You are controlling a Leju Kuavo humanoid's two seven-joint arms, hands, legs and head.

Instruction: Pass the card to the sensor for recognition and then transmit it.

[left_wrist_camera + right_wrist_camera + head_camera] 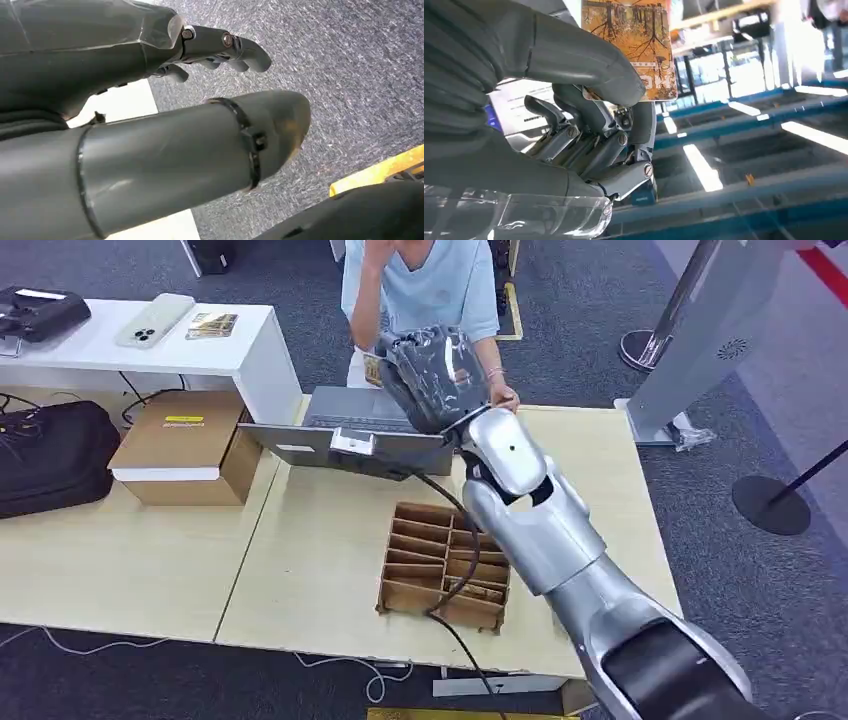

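- The right hand (pixel 432 375) is raised above the far edge of the tabletop (pixel 320 560), and the card (pixel 631 40) is pinched between its thumb and curled fingers (pixel 589 150).
- In the right wrist view the card, printed with orange trees, is seen standing out beyond the thumb tip.
- Below the fingers, a grey laptop (pixel 350 445) is set on the tabletop, and a cardboard divider tray (pixel 440 565) lies nearer the robot.
- Just beyond the fingers, a person (pixel 425 285) is seated, one hand resting on the tabletop.
- The left hand (pixel 165 95) hangs over carpet, fingers (pixel 225 47) loosely curled, nothing held.
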